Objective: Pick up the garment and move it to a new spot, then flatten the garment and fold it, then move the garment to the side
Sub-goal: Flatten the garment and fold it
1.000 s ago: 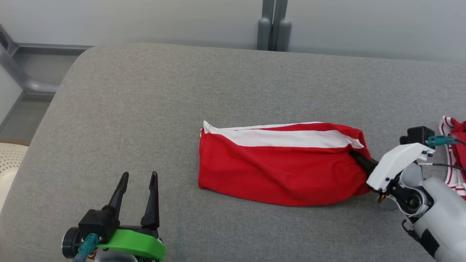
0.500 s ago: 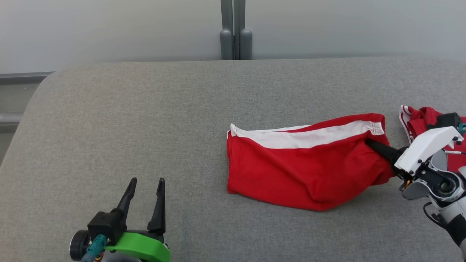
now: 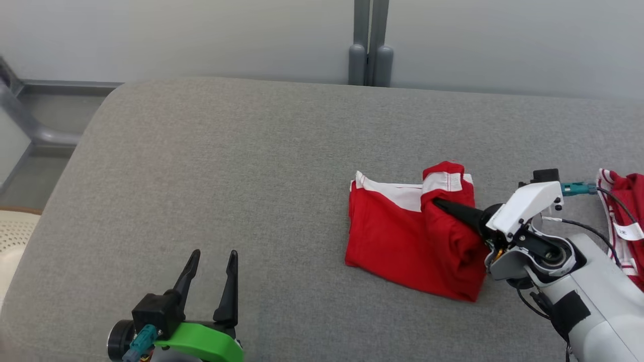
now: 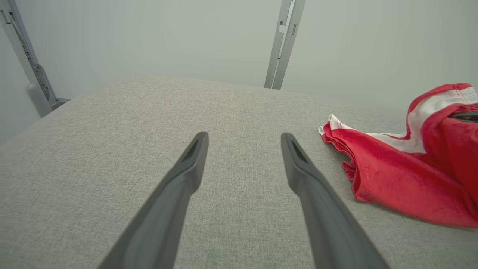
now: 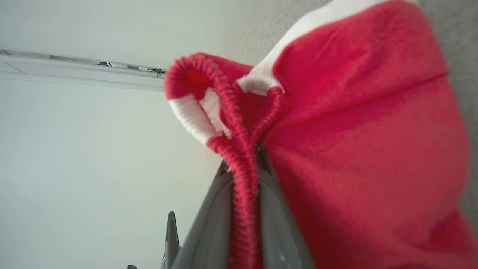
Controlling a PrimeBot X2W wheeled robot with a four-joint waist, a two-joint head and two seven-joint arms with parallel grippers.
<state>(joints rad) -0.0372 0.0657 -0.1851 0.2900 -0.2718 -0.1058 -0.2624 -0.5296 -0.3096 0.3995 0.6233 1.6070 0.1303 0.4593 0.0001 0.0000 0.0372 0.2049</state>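
Garment (image 3: 392,236) now doubled over leftward, right claw (image 3: 436,202) clamping its waistband; left claw (image 3: 214,253) gaping, empty.

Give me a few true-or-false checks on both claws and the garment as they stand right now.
1. The right claw is shut on the waistband of the red garment. True.
2. The left claw grips the garment too. False: it is open, apart from the cloth, above the grey cushion.
3. The garment lies fully flat. False: its right end is raised and doubled over leftward.
4. A second red-and-white garment lies at the head view's right edge. True.
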